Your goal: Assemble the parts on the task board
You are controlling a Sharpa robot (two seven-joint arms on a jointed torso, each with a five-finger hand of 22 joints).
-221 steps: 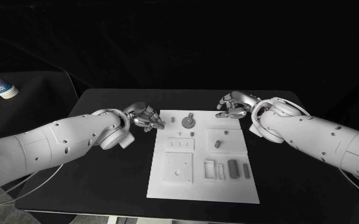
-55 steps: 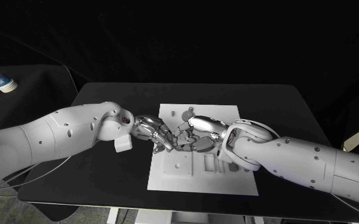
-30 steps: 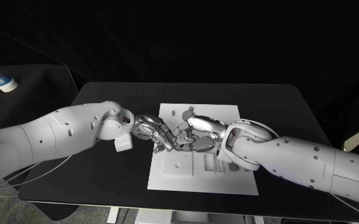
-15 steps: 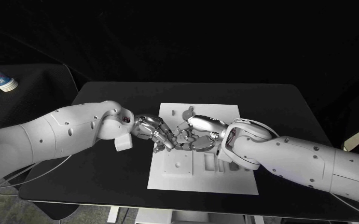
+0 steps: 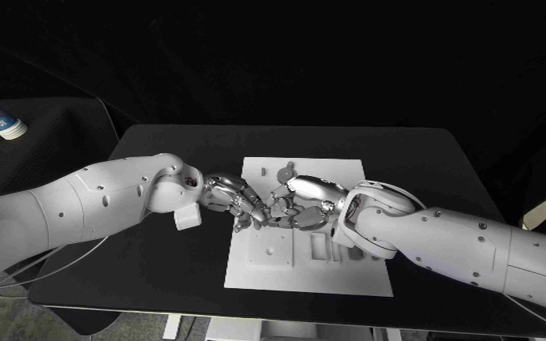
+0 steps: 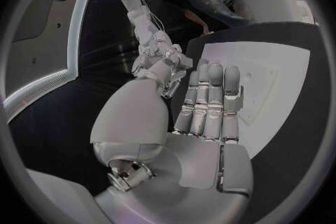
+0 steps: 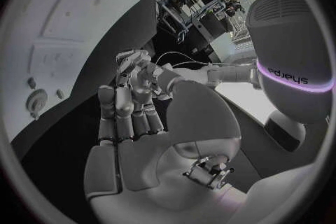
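Both hands moved in from the board's far corners and now meet over its left middle.

Left hand (image 5: 236, 200), silver, fingers straight and pressed together, at the task board's (image 5: 342, 278) left edge; whether it holds anything cannot be told. Right hand (image 5: 301, 199) just beside it, fingers curled; grip cannot be told. Flat white rectangular board sits mid-bench (image 5: 170, 278), black bench. One round grey part (image 5: 285, 173) on a stem stands at the far edge; some other parts hidden.

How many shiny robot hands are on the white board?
2. The left hand is over the task board's left edge, and the right hand is beside it over the board's middle. They meet fingertip to fingertip. Whether either holds a small part cannot be told.
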